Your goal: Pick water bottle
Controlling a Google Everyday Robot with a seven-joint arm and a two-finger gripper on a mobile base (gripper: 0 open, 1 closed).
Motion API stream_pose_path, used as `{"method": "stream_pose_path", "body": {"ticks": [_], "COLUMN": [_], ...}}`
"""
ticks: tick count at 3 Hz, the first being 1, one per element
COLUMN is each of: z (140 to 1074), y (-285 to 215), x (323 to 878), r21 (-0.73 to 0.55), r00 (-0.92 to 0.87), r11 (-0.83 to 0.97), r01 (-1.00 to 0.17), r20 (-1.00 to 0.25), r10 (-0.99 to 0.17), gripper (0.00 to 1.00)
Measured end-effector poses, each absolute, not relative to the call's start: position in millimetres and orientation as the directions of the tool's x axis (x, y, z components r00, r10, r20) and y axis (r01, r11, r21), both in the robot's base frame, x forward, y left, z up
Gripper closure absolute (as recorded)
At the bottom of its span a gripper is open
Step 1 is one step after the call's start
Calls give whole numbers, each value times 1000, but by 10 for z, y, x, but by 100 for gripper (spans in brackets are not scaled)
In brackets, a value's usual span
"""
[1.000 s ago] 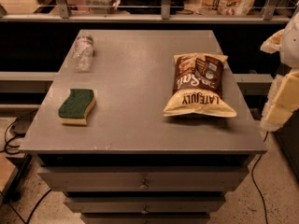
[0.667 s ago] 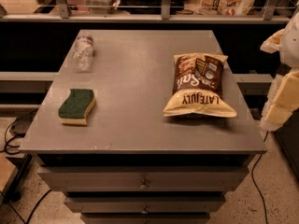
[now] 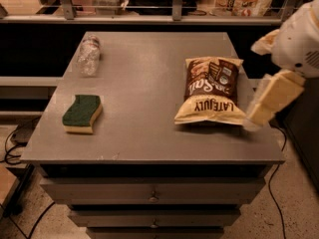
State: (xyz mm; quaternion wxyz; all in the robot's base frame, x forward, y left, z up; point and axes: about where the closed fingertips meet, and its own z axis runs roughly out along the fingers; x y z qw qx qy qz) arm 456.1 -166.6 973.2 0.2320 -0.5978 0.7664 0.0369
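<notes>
A grey, flat-topped metal bench (image 3: 144, 88) fills most of the view, with grey drawers (image 3: 149, 195) stacked under its front edge, each with a small knob at its centre. Behind it runs a rail, and beyond that a shelf of blurred packages whose printing cannot be read.

At the right edge of the picture, beside the bench's right side, hangs the robot's white arm housing (image 3: 299, 39). Below it the cream-coloured claw (image 3: 256, 118) points down and to the left, just off the bench's near right corner and close to the snack bag. The claw stands wide open; it holds nothing.

A brown and pale-yellow crinkly snack bag (image 3: 212, 91) lies flat on the right half of the bench. The yellow band at its near end carries the dark letters "LATE JULY"; the larger white script on the brown part is not clear enough to read.

A green-topped, yellow-bottomed wavy sponge (image 3: 82, 114) lies on the near left part.

The small clear, crinkled plastic water bottle (image 3: 88, 56) lies on its side near the far left corner of the bench, neck toward the far edge, well apart from the claw. Its pale label band is too small to read.
</notes>
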Motion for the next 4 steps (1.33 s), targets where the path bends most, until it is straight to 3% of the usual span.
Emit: {"method": "stream_pose_path", "body": {"ticks": [2,4], "z": [9818,9800], "y": [-691,-540], "x": [4985,5065], "r21": [-239,-234], "r00": [-44,-62], "r11": [242,281], "r01": [-940,-931], "r20": [-619,-656], "r10": [-784,-752], "gripper": [0,0]}}
